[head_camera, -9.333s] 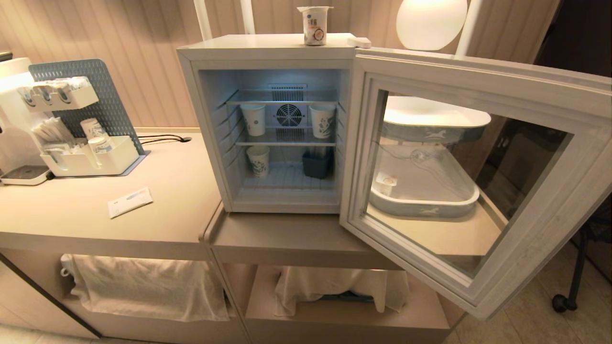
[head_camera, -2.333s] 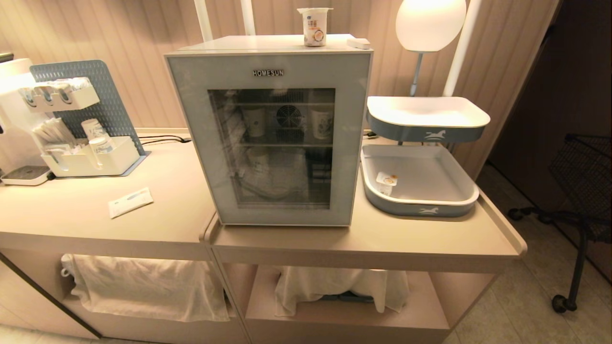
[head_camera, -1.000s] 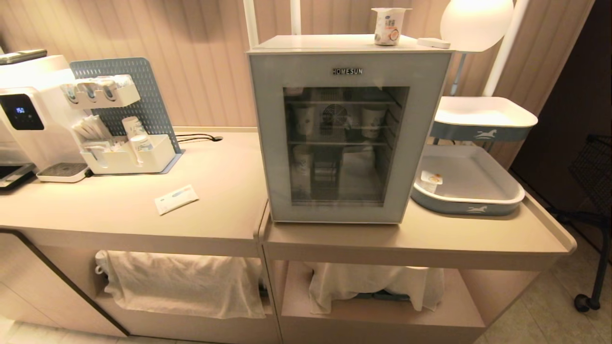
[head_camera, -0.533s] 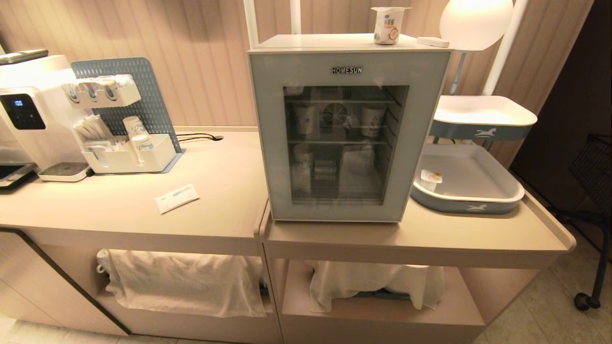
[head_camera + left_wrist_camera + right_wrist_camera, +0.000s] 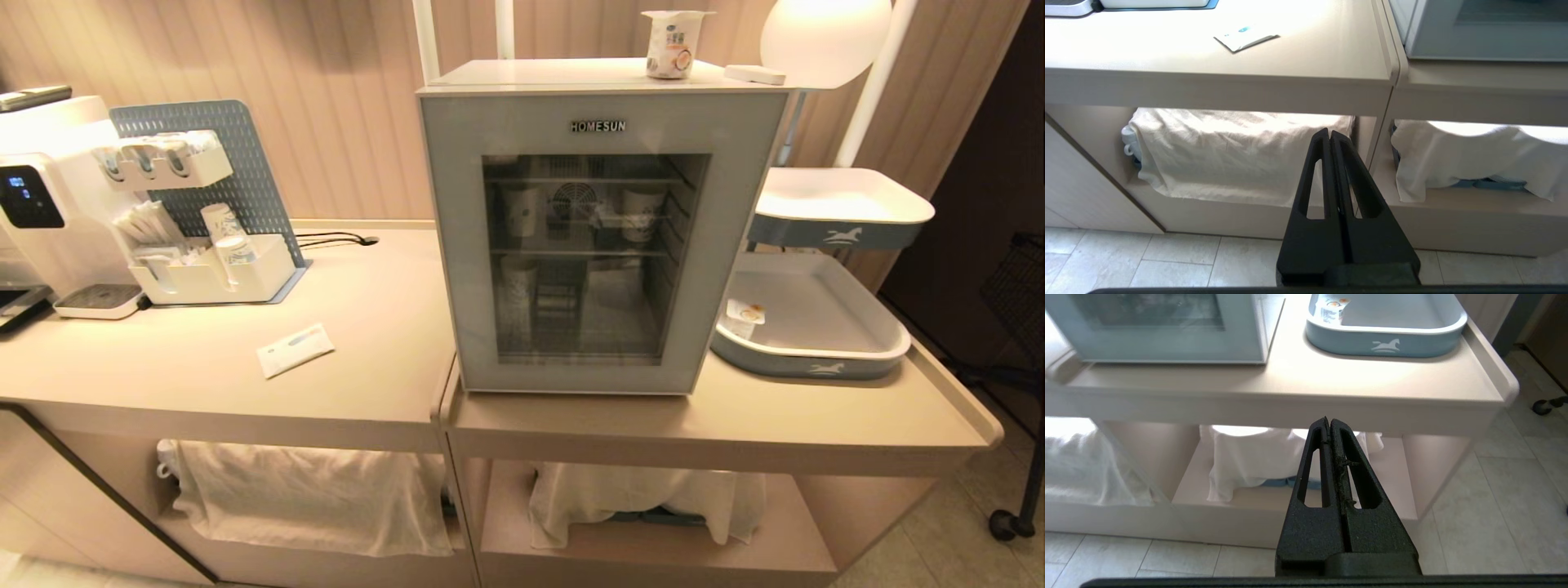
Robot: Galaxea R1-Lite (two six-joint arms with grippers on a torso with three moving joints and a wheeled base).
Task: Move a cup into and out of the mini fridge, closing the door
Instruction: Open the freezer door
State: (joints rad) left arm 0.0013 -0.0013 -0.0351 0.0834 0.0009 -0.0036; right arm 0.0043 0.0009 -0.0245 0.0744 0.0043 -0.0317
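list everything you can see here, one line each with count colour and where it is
mini fridge: 1, white, on the right counter
door: 1, grey-blue frame with glass, shut
cup: 1, white yogurt tub, on top of the fridge
second tub: 1, white, in the lower tray
trays: 2, grey-blue and white, stacked right of the fridge
paper cups: at least 3, white, behind the glass
packet: 1, white, on the left counter
organiser: 1, white with blue pegboard, far left
lamp: 1, white globe, behind the trays
cloths: 2, white, on the under-shelves
left gripper: black, shut, low before the counter
right gripper: black, shut, likewise
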